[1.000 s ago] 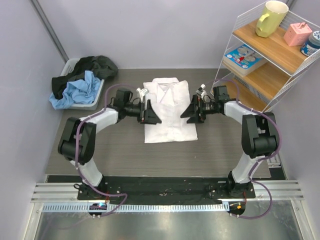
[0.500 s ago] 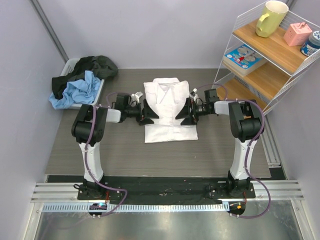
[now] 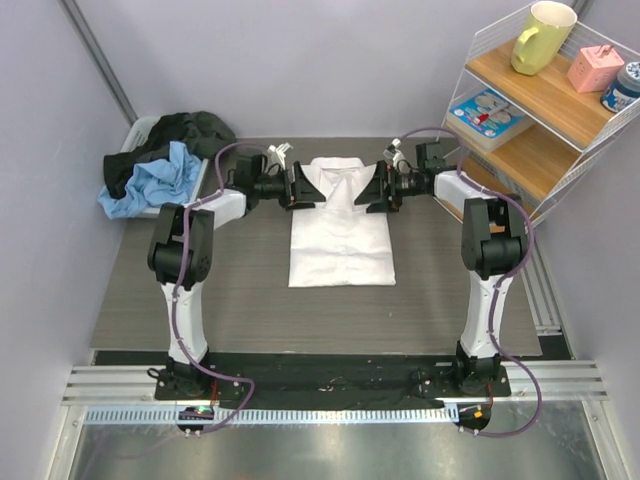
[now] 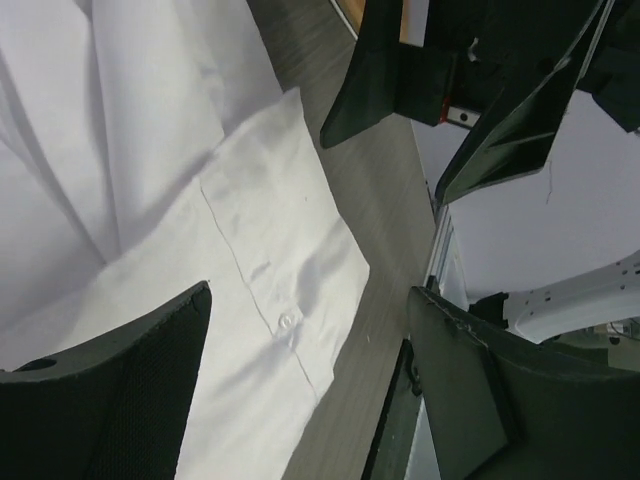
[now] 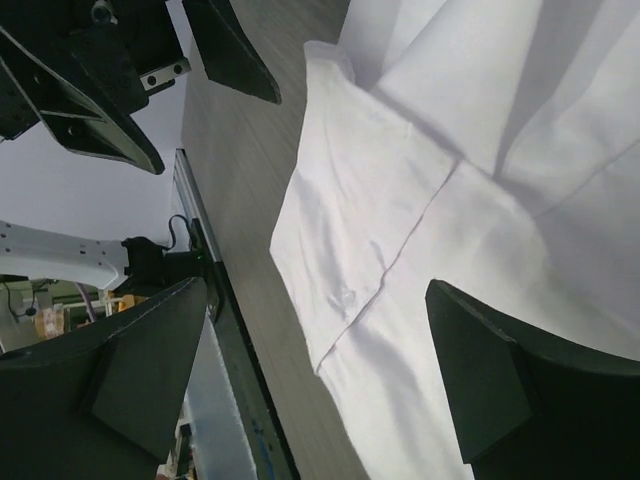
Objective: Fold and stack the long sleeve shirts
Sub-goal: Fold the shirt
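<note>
A white collared long sleeve shirt lies folded into a neat rectangle on the grey table, collar at the far end. My left gripper hovers open at its left shoulder and my right gripper open at its right shoulder, the two facing each other across the collar. In the left wrist view the shirt's buttoned front lies below the open left gripper, with nothing held. The right wrist view shows the shirt's front under the open right gripper, also holding nothing.
A grey bin at the far left holds crumpled dark and blue garments. A wire-and-wood shelf with a yellow mug and small items stands at the far right, close to the right arm.
Both grippers have moved from the middle of the shirt's sides toward its far end, now flanking the collar. The shirt has stayed flat and both grippers have stayed open.
</note>
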Motion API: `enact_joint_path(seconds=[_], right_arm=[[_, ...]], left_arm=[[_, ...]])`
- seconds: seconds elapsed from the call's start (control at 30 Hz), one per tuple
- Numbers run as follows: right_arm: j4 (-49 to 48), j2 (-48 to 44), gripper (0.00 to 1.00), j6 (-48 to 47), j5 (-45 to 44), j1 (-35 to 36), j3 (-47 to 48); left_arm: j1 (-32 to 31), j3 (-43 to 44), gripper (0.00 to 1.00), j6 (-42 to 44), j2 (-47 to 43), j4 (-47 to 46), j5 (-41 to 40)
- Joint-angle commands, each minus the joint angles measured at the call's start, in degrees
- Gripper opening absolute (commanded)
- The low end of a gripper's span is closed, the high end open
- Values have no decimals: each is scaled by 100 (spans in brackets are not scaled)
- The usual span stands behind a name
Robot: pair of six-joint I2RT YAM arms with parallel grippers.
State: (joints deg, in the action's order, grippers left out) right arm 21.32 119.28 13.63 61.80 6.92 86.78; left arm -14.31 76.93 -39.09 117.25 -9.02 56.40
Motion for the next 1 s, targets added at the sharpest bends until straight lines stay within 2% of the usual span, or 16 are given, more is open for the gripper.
enact_joint_path(seconds=[0.0, 0.13, 0.3, 0.5, 0.6, 0.63, 0.7, 0.73, 0.77, 0.8, 0.83, 0.87, 0.9, 0.97], right_arm=[[48, 875, 95, -211, -229, 3, 452], [30, 1386, 90, -431, -449, -67, 804], [-66, 1581, 87, -502, -555, -103, 596], [-986, 747, 85, 85, -424, 239, -826], [-1209, 105, 84, 298, -406, 258, -1119], [-1131, -35, 83, 185, -440, 240, -1085], [-668, -457, 82, -52, -537, 135, -814], [-429, -554, 81, -366, -651, 117, -690], [-149, -712, 78, -587, -747, 108, -550], [228, -792, 75, -781, -809, 134, -357], [276, -880, 74, -922, -967, 161, -346], [285, -959, 69, -967, -1046, 204, -372], [311, -1090, 67, -1028, -1108, 266, -451], [329, -1179, 59, -1169, -1275, 520, -626]], left_arm=[[42, 630, 78, -379, 965, -188, -323], [357, 684, 76, -617, 1501, -381, -577], [613, 404, 75, -398, 1380, -268, -762], [701, -309, 74, -90, 581, -57, -464], [946, -494, 74, 138, -43, -91, -289], [1008, -477, 74, 530, -288, 13, -279], [1070, -319, 74, 1434, -1059, 1239, -340], [1044, -232, 74, 2170, -1316, 1792, -593], [992, -83, 74, 3431, -1554, 2451, -787], [808, -46, 73, 4218, -2035, 3519, -1006], [659, -63, 72, 4835, -2248, 4025, -1574], [509, -272, 71, 6007, -2512, 4335, -1858], [116, -544, 69, 6427, -2993, 4608, -2252], [-377, -1133, 66, 7409, -3549, 4488, -3342]])
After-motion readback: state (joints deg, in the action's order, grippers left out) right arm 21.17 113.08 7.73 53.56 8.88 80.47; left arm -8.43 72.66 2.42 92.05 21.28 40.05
